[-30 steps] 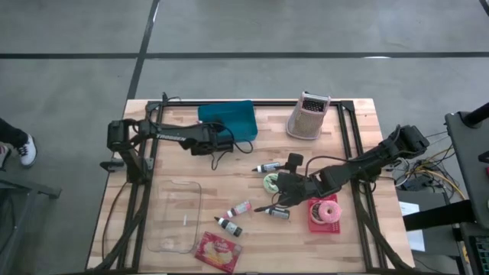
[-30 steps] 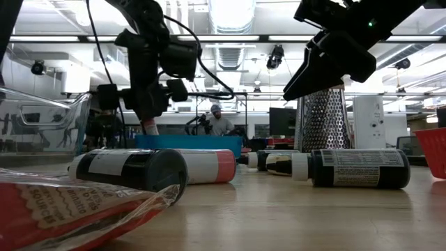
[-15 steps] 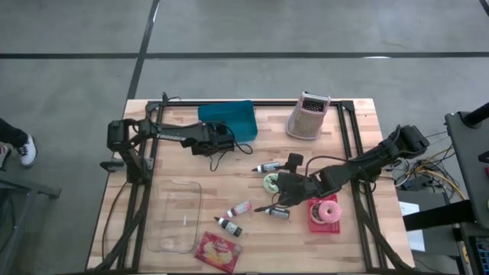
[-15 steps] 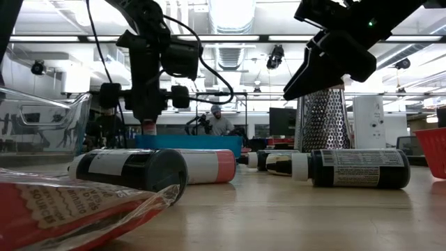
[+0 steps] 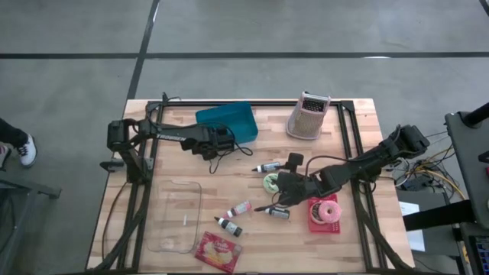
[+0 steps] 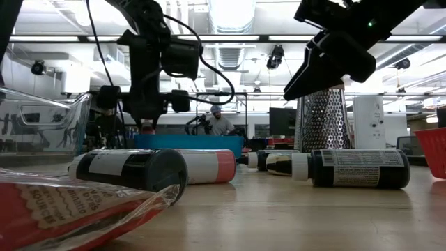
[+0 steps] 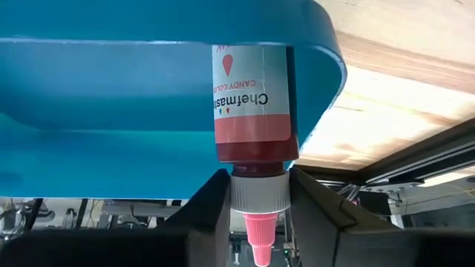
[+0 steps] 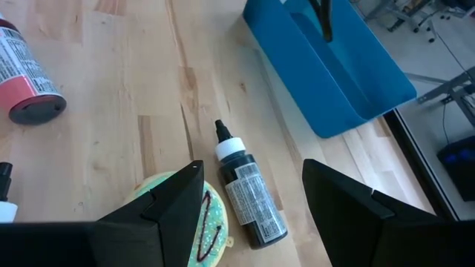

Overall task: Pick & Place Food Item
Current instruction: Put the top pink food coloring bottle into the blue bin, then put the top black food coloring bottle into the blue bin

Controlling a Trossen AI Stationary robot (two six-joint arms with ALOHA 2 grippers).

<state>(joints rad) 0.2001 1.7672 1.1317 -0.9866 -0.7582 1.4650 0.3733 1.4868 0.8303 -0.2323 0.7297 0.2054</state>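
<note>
counter point(image 5: 191, 164): wooden, bottles scattered across the middle.
bin point(image 5: 226, 121): teal, has tilted and slid since a second ago, nudged by the left arm.
left hand point(image 7: 257, 199): clamped on the red bottle point(image 7: 250, 100), now at the bin's edge, close to release.
right hand point(image 8: 252, 204): fingers apart, waiting above the green doughnut point(image 8: 199, 222).

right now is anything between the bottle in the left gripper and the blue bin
Nothing visible is. The left gripper is shut on the red bottle, which the left wrist view shows right against the blue bin; in the high view, the gripper sits at the bin's edge. The right gripper waits mid-table.
</note>
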